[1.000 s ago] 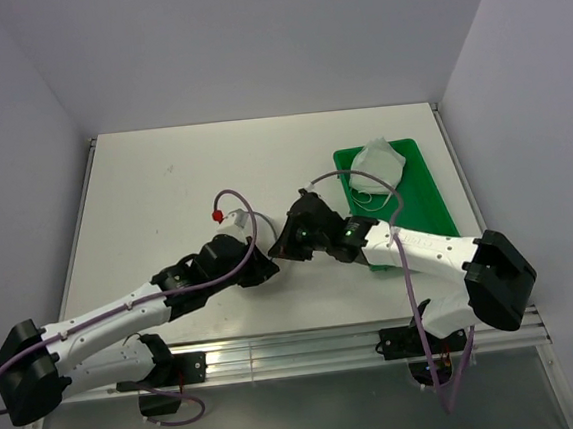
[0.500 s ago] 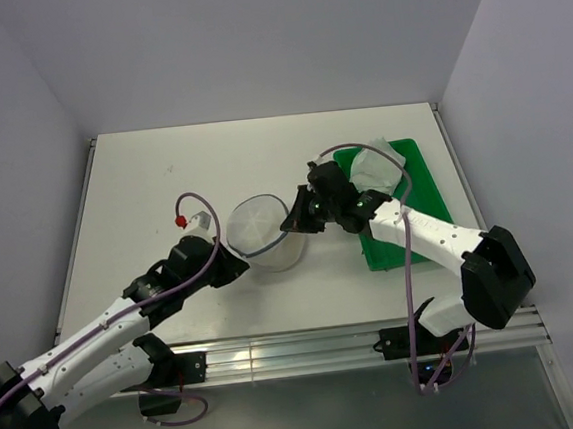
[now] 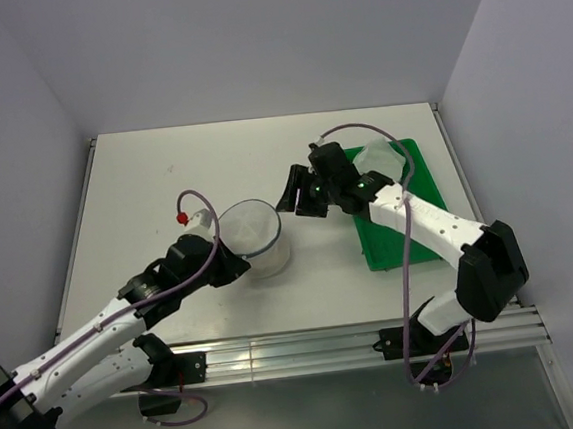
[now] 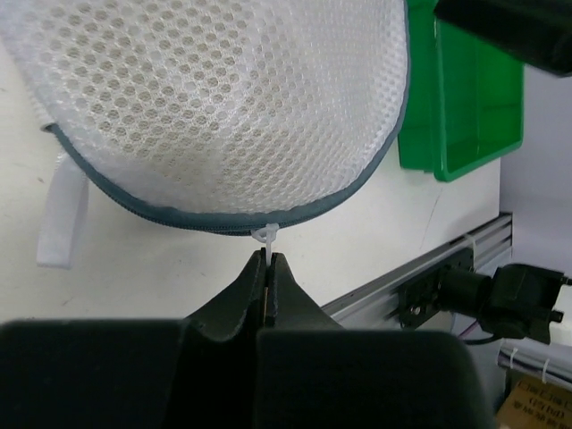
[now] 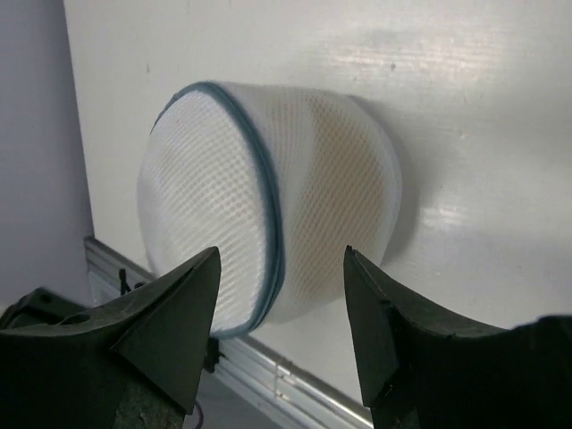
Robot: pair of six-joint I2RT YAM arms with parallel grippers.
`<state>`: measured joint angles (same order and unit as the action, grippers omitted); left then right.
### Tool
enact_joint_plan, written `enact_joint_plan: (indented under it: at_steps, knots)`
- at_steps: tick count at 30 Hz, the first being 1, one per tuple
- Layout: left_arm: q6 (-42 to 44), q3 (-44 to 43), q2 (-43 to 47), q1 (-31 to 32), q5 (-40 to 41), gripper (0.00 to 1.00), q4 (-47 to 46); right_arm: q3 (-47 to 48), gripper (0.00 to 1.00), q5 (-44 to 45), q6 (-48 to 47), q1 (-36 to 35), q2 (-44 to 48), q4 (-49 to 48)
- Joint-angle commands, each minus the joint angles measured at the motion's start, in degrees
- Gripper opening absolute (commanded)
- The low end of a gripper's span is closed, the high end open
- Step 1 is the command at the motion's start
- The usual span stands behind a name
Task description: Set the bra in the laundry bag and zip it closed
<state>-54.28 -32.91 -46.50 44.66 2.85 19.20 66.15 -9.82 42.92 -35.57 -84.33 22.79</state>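
Observation:
The laundry bag (image 3: 253, 235) is a round white mesh pouch with a dark zipper rim, standing on the table between my two grippers. My left gripper (image 4: 270, 259) is shut on the white zipper pull tab (image 4: 267, 236) at the bag's near rim. It also shows as the left gripper (image 3: 239, 267) against the bag's lower left side. My right gripper (image 3: 293, 202) hangs open just right of the bag and touches nothing. In the right wrist view the right gripper (image 5: 281, 255) frames the laundry bag (image 5: 268, 206). The bra shows only as a faint yellowish tint (image 5: 344, 210) through the mesh.
A green tray (image 3: 378, 250) lies at the right under my right arm, with a white-grey garment (image 3: 377, 161) at its far end. The green tray (image 4: 465, 107) sits well to the right of the bag. An aluminium rail (image 3: 328, 346) runs along the table's near edge.
My right gripper has opened, let go of the bag and drawn back to the upper right. The left gripper pulled back left along the rim, still shut on the tab.

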Motion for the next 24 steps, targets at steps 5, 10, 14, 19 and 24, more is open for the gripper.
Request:
enact_joint_plan:
  at_steps: [5, 10, 14, 19, 24]
  knots:
    - [-0.1, -2.7, -6.5, 5.6, -0.8, 0.0, -7.8, -10.0, 0.65, 0.2, 9.8, -2.8, 13.5, -3.4]
    - [0.0, -5.7, -12.1, 9.7, 0.0, 0.0, -11.5, -17.0, 0.65, 1.0, 16.5, -7.1, 18.4, -6.3]
    - [0.8, -7.8, -15.3, 11.1, -0.2, 0.0, -12.8, -19.9, 0.65, 3.6, 19.7, -11.8, 19.3, -7.9]
    - [1.2, -9.5, -17.9, 12.3, -0.6, 0.0, -13.8, -21.9, 0.65, 4.8, 22.2, -12.8, 18.3, -10.8]
    - [1.2, -9.5, -18.5, 12.6, -0.6, 0.0, -13.7, -19.9, 0.64, 6.4, 21.8, -12.8, 14.7, -11.3]
